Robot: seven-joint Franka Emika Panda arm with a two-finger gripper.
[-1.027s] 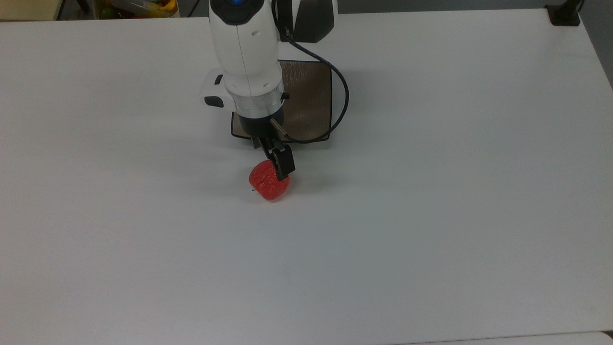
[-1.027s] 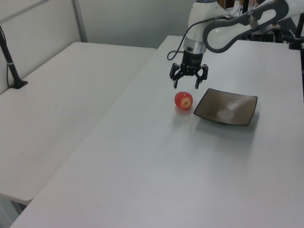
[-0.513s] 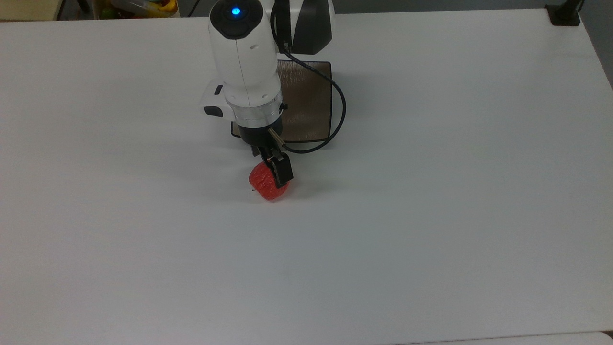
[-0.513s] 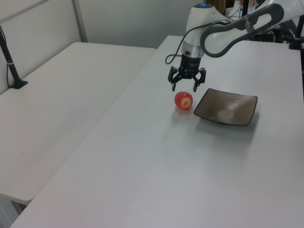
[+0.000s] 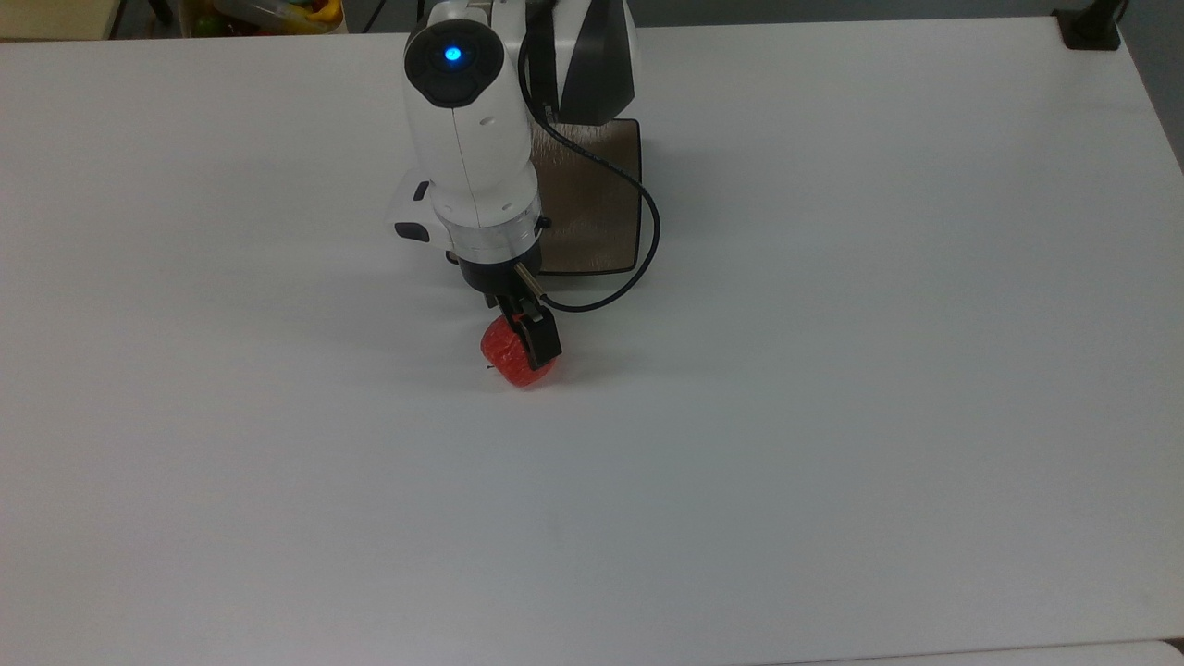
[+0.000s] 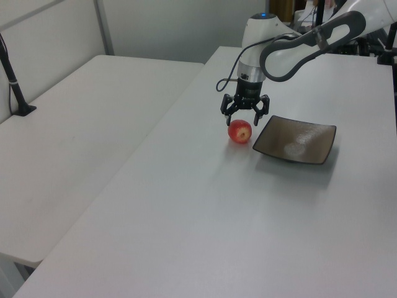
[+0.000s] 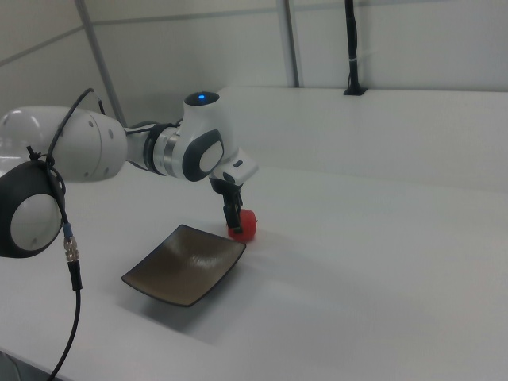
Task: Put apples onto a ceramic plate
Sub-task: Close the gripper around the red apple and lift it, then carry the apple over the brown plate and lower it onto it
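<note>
Down comes the hand (image 6: 245, 115), lower than a second ago and now just over the apple (image 6: 240, 131), fingers spread wide to either side of the fruit and gripping nothing. Reading the left view from its left: bare tabletop (image 6: 186, 211), then the apple sitting on it, then the ceramic plate (image 6: 296, 140) just beside, unloaded. In the top view the apple (image 5: 511, 356) peeks out under the hand (image 5: 529, 326), with the plate (image 5: 592, 199) behind. This looks like the reach-and-grasp step; next it should sink a touch, straddle the apple and squeeze, then lift across to the plate.
</note>
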